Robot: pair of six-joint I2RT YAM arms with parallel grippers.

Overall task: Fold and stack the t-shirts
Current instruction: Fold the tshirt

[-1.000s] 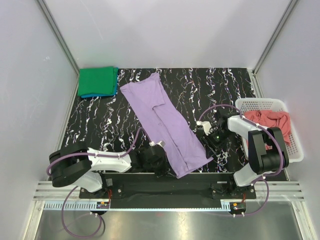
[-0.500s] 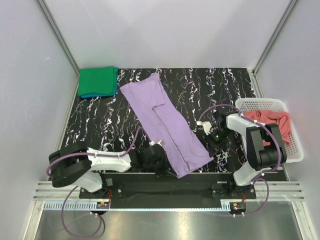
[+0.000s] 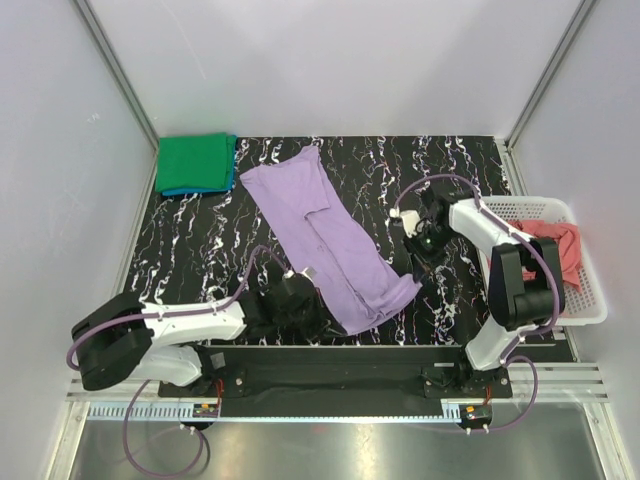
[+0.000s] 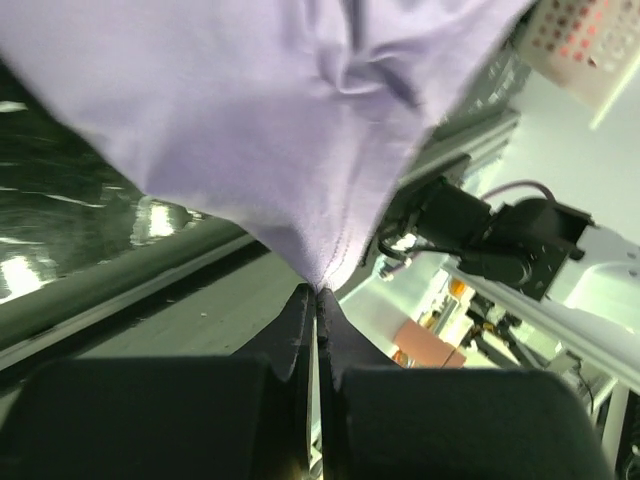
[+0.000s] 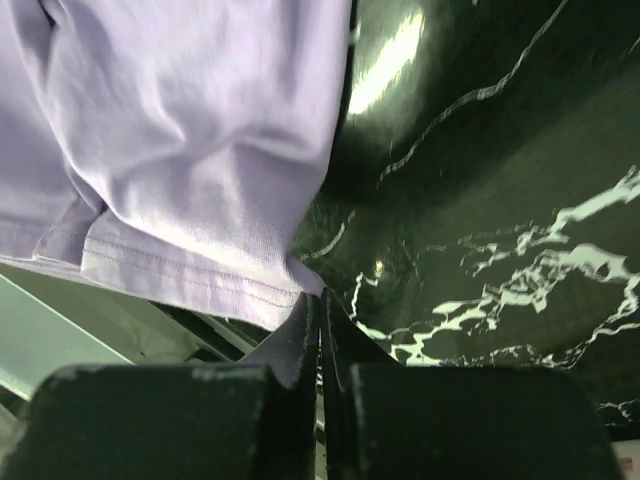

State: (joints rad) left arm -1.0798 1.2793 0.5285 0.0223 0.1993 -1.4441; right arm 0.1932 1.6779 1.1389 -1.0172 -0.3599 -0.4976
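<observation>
The light purple t-shirt [image 3: 330,235] lies folded lengthwise, running diagonally across the black marbled table [image 3: 200,250]. My left gripper [image 3: 325,316] is shut on its near left hem corner. In the left wrist view the cloth [image 4: 250,120] hangs from the pinched left gripper [image 4: 318,292]. My right gripper [image 3: 411,270] is shut on the near right hem corner, and the right wrist view shows the stitched hem [image 5: 190,285] caught at the tips of the right gripper [image 5: 320,296]. A folded green t-shirt [image 3: 195,160] rests on a blue t-shirt [image 3: 183,190] at the far left. A salmon pink t-shirt [image 3: 556,248] lies in the basket.
The white lattice basket [image 3: 520,206] stands at the table's right edge, close to the right arm. White walls enclose the table on three sides. The arms' black mounting rail [image 3: 330,375] runs along the near edge.
The right gripper has shut on the shirt's near right corner and moved away from the bases. The left gripper shifted left and farther in, and the near hem has come off the table.
</observation>
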